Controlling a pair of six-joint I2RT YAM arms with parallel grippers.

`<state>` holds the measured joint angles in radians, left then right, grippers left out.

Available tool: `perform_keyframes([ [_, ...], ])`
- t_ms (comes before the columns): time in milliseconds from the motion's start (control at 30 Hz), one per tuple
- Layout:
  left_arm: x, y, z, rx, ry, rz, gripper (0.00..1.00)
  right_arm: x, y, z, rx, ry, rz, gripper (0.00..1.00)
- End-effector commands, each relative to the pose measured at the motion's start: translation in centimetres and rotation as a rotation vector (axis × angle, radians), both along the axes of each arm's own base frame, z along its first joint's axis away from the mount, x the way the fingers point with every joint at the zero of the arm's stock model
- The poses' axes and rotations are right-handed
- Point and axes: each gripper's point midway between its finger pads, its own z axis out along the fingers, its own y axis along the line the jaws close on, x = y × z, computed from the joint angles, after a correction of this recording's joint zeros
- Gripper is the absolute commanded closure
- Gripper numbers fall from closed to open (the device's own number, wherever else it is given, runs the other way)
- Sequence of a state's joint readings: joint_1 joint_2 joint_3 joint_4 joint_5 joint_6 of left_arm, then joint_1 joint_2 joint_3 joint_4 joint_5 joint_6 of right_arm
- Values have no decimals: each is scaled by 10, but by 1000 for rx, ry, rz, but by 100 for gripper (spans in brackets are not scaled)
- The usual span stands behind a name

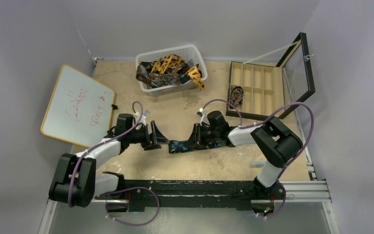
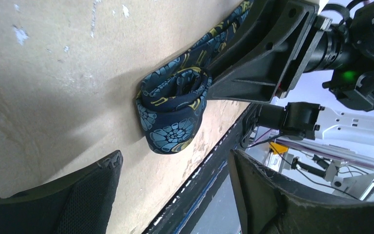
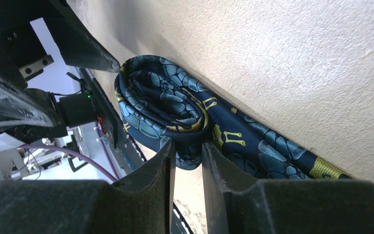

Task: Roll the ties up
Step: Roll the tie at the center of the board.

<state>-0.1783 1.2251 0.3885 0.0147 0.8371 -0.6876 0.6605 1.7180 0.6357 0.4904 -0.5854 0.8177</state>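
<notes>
— Top view?
— The navy tie (image 1: 181, 146) lies mid-table, partly rolled; more ties (image 1: 168, 66) wait in the basket (image 1: 173, 89).
— Wrist views?
— Left's: the left gripper (image 2: 175, 161) gapes, empty. Right's: the right gripper (image 3: 187, 152) pinches the roll's edge, tail unrolled.

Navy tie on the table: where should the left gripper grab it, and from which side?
Take the navy tie at its rolled end, from the left: the coil is free there, facing the open left gripper, while the right gripper pins the flat side.
</notes>
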Motion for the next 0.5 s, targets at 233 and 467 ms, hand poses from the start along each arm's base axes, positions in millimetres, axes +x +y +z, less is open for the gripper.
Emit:
perform_keyframes([
  [233,-3,-24,-12,11,-4,38,23,4,-1,-12,-28,9,5,76],
  [467,2,-22,-21,17,15,98,23,5,-1,-9,-20,6,7,72],
])
